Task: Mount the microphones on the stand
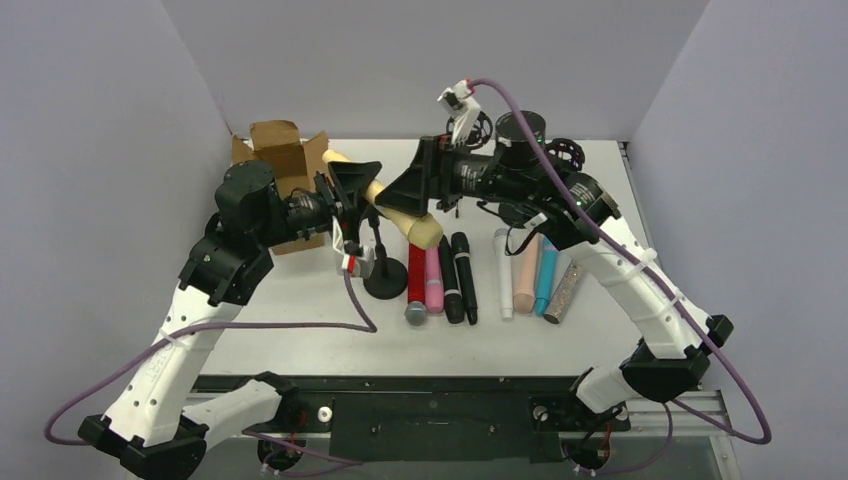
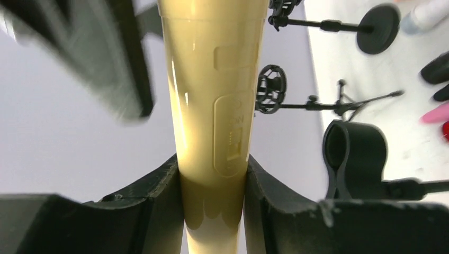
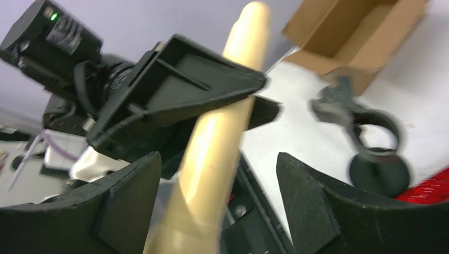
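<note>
Cream-yellow microphone point(image 2: 212, 106) in left gripper point(image 2: 213, 180), open cardboard box point(image 1: 283, 158) nearby

Smooth, glossy plastic on the cream-yellow stick microphone point(image 2: 212, 106). Right of it, grainy sparkle on the glittery stick microphone point(image 1: 562, 292). Left of it, matt cardboard brown box point(image 1: 290, 160). Below it, matt round black stand base point(image 1: 385, 284).

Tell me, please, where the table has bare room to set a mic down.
Free: the front strip of table, before the mics; the patch between left arm and stand. Narrow gap between black mics and white mic. Crowded: over the stand, around the cream mic.
</note>
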